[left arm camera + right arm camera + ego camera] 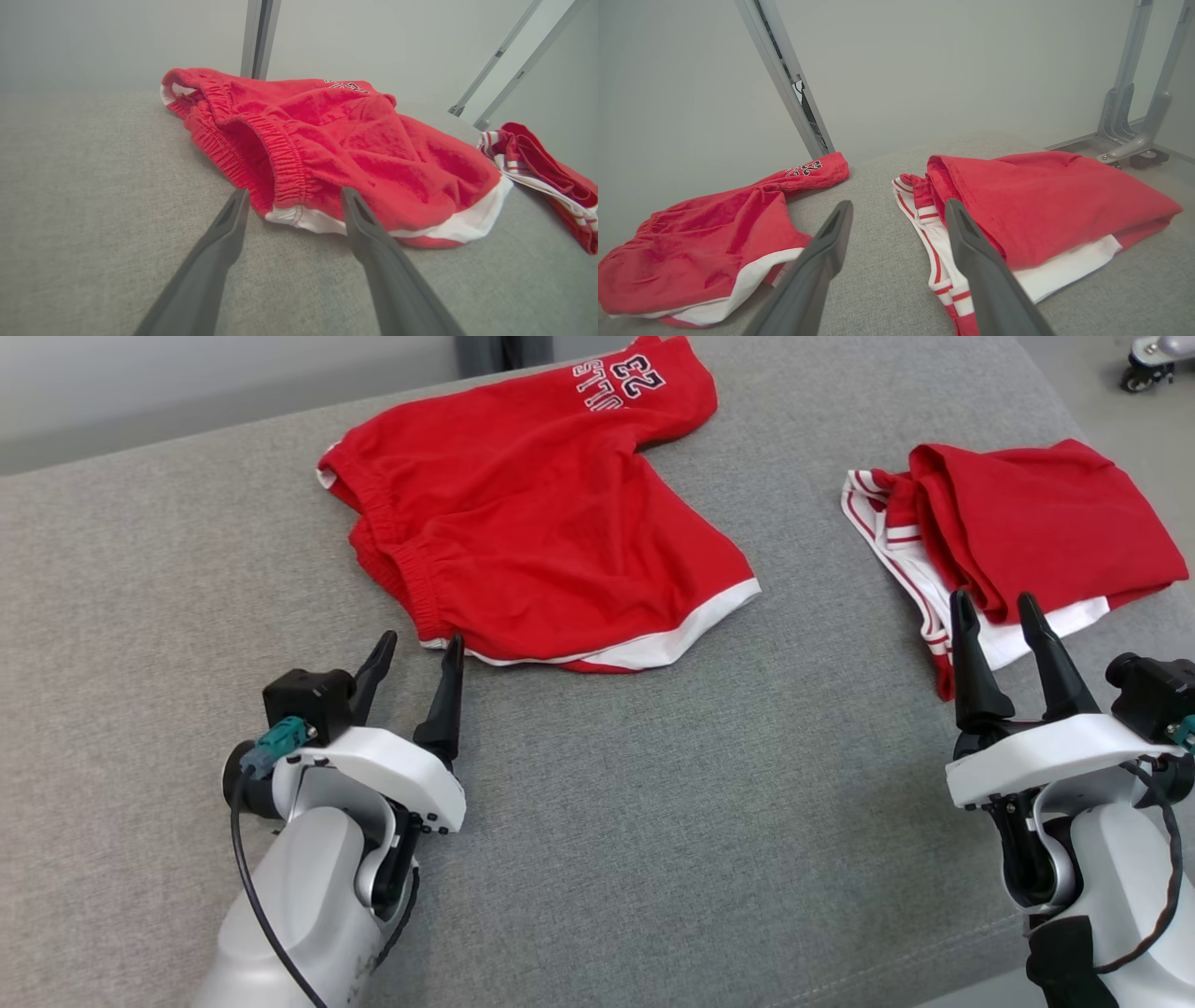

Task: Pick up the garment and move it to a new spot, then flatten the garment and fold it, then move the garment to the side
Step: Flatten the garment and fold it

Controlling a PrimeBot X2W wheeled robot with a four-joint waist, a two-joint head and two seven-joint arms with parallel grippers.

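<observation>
Currently, the red shorts (pixel 541 523) lie spread but rumpled on the far middle of the grey fabric-covered counter (pixel 700 784), with the elastic waistband to the left and a white-hemmed leg toward the right. A second leg with printed lettering reaches to the far edge.

The left end effector (pixel 420 641) is released, its two dark fingers spread and holding nothing. It sits just beside the near left corner of the shorts, where the waistband meets the white hem. In the left wrist view the fingers (pixel 369 233) frame that corner; I cannot tell whether they touch it.

The right end effector (pixel 991 599) is also released and empty, its tips at the near edge of a folded red-and-white garment (pixel 1036 513) that lies on the right, well apart from the shorts.
</observation>
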